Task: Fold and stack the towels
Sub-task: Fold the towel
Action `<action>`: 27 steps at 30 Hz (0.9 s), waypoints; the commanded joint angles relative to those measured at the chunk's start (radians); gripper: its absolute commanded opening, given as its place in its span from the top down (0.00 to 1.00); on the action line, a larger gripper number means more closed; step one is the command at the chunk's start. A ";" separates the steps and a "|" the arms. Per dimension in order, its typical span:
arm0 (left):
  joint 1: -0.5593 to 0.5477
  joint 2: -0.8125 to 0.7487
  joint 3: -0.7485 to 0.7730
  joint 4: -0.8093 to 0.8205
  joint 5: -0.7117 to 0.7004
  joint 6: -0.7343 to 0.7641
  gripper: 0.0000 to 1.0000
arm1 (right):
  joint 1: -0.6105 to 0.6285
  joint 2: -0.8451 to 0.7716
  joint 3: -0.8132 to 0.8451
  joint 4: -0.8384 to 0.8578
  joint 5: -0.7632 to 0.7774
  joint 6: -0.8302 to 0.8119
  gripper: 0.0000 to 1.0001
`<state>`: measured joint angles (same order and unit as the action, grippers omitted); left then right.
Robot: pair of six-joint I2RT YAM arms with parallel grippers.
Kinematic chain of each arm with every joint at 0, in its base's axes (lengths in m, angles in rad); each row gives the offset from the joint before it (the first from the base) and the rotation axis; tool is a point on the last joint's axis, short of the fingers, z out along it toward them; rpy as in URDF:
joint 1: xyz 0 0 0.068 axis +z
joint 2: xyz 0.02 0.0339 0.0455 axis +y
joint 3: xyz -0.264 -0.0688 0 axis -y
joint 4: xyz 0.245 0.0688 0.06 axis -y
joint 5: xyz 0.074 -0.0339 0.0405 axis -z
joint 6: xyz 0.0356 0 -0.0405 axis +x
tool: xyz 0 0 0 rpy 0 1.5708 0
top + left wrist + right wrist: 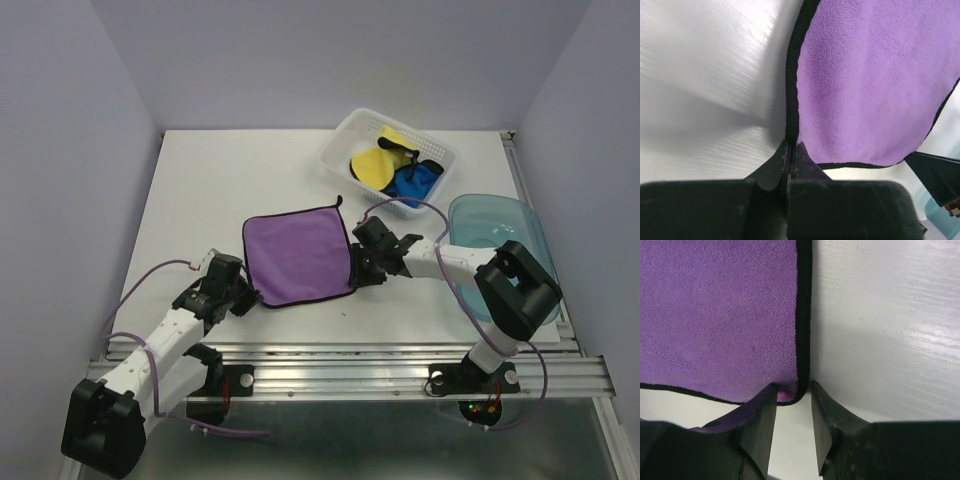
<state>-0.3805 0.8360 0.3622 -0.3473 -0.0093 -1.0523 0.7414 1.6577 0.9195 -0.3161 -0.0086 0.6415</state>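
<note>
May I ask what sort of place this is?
Likely a robotics lab cell: plain white walls around a white table, and an aluminium rail bearing a left arm and a right arm.

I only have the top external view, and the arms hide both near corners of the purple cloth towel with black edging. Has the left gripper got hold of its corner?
Observer: Yes. The left wrist view shows the left gripper shut on the black edging of the purple towel.
Operator: And the right side?
Observer: The right wrist view shows the right gripper with its jaws apart. The towel's corner lies between them, not yet pinched.
</note>
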 commanded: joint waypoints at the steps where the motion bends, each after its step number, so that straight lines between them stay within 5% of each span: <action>1: -0.008 -0.028 -0.014 0.013 -0.012 0.009 1.00 | 0.010 0.059 0.019 -0.020 0.067 0.018 0.63; 3: -0.008 -0.032 -0.017 0.017 -0.017 0.011 1.00 | 0.013 0.073 0.022 -0.020 0.070 0.023 0.67; 8: -0.008 -0.066 -0.032 0.044 -0.017 0.044 1.00 | 0.012 0.062 0.012 0.006 0.081 0.035 0.99; 14: -0.009 -0.211 0.009 0.080 0.060 0.115 1.00 | 0.013 -0.137 -0.016 0.060 0.039 -0.026 0.99; 27: -0.011 -0.566 0.279 0.051 0.244 0.167 1.00 | 0.013 -0.677 0.068 -0.106 -0.209 -0.063 0.99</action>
<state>-0.3866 0.3054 0.5579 -0.3122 0.1589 -0.9173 0.7479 1.0927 0.9119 -0.3611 -0.1139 0.5930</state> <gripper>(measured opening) 0.033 0.022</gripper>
